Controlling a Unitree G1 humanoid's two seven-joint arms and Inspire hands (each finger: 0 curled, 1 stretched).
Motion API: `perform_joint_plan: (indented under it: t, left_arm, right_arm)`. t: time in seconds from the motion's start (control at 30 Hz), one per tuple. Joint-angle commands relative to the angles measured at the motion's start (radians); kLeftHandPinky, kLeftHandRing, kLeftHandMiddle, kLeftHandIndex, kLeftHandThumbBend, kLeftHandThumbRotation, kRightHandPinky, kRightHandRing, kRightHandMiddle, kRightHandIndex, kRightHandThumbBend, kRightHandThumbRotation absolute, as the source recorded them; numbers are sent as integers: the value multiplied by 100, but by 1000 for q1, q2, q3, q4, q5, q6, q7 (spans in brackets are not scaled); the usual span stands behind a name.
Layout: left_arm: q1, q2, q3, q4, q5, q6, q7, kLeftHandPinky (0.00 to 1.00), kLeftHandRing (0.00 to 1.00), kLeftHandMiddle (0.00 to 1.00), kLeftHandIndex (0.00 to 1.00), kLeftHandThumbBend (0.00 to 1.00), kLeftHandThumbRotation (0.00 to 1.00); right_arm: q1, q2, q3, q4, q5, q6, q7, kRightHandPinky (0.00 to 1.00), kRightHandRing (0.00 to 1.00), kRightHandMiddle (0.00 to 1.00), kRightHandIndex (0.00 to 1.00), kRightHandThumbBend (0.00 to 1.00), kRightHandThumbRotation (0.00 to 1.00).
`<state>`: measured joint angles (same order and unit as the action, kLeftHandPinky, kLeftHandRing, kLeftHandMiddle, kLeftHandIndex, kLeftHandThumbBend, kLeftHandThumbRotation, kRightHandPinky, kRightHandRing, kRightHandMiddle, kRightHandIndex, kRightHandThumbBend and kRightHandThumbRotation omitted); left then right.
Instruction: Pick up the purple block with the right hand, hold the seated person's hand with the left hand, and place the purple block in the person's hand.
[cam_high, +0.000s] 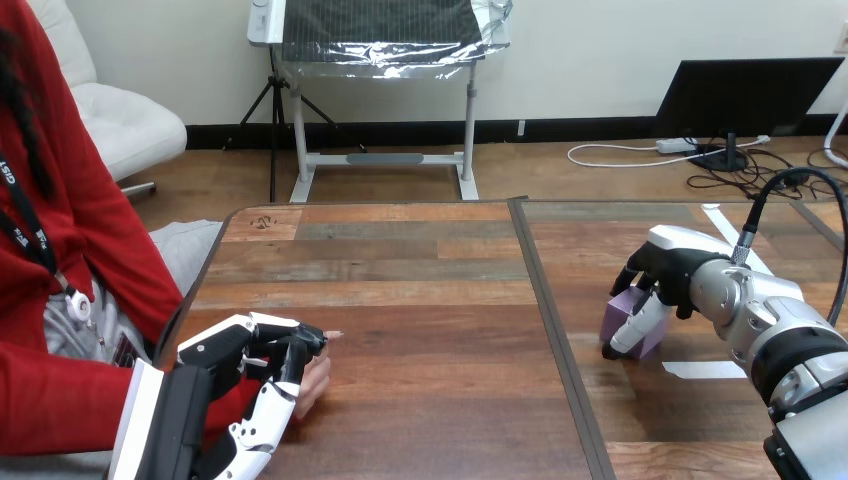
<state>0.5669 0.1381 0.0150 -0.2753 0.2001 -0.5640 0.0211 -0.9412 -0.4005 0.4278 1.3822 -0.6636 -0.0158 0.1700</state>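
One purple block (622, 316), two robot hands, a left hand (252, 352) and a right hand (664, 268), one person's hand (318, 376), two white tape strips (703, 369)

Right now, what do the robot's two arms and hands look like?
The left hand and the right hand are black, with white shells on their backs and black-and-white jointed fingers. The right arm is rounded silver with a black band; the left arm looks black with a white edge.
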Motion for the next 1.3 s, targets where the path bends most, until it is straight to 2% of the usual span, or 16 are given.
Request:
perform_joint_plan:
  t: [0.0,0.27,0.53,0.97,1.23,1.27]
  left_arm:
    - [-39,-4,6,-16,-4,-18,5,47,60,63,52,20,64]
    - [-38,-2,6,-19,-15,-15,-1,47,60,63,52,17,58]
    - [-36,0,8,-23,-17,-11,-3,47,60,63,51,18,54]
    - [-41,4,15,-18,-6,-21,1,47,60,63,51,17,51]
    - [-43,3,17,-21,-4,-17,2,47,60,63,51,18,50]
    - [-43,3,17,-20,-5,-17,2,47,60,64,51,18,50]
  right_arm:
    - [-47,-17,7,-8,-4,7,7,64,74,77,77,90,19]
    - [-44,-18,9,-8,-6,7,6,68,78,81,80,92,21]
    - [-43,-19,8,-9,-4,4,7,67,78,80,79,93,21]
    - [-42,-20,7,-9,-4,-1,-3,63,73,76,75,87,13]
    - [-38,-23,9,-12,-8,-20,-30,63,71,73,64,81,3]
    - [-37,-23,8,-12,-7,-21,-33,65,72,73,60,80,2]
